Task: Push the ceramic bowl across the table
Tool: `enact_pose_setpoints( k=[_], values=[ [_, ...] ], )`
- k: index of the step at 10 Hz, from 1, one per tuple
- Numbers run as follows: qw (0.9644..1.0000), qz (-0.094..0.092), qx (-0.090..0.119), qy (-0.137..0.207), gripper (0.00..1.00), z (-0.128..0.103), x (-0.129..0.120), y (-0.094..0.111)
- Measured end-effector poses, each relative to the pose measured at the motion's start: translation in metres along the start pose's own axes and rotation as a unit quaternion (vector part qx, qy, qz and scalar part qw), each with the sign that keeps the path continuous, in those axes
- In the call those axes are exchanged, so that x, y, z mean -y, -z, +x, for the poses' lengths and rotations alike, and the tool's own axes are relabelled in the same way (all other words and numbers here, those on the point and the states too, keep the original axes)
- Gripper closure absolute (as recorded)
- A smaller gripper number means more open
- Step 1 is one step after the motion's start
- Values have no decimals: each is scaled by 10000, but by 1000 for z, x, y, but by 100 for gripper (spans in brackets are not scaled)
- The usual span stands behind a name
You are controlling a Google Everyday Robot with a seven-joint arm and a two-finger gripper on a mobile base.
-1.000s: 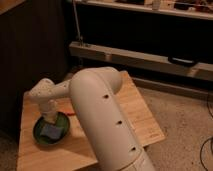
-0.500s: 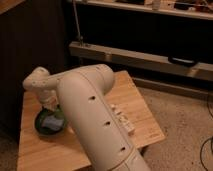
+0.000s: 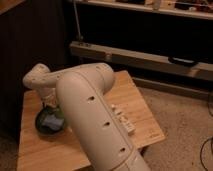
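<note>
Reaching down at the table's nine-o'clock side, the gripper sat just above the ceramic bowl, hidden behind the wrist, so whether it was clenched or released could not be told. The bowl, dark green with a blue-grey square inside, lay near the table's left edge. To push well, the gripper probably needed to press low on the rim and drive steadily toward three o'clock, keeping the force through the bowl's centre so it slid without spinning, clear of the small white object mid-table.
</note>
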Motion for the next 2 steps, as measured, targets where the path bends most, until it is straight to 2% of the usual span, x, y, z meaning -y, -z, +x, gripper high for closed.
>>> enact_pose_setpoints(
  k=[1, 2],
  values=[
    [9998, -38, 186, -46, 96, 3, 0, 13],
    [9997, -49, 230, -82, 96, 6, 2, 17]
  ],
)
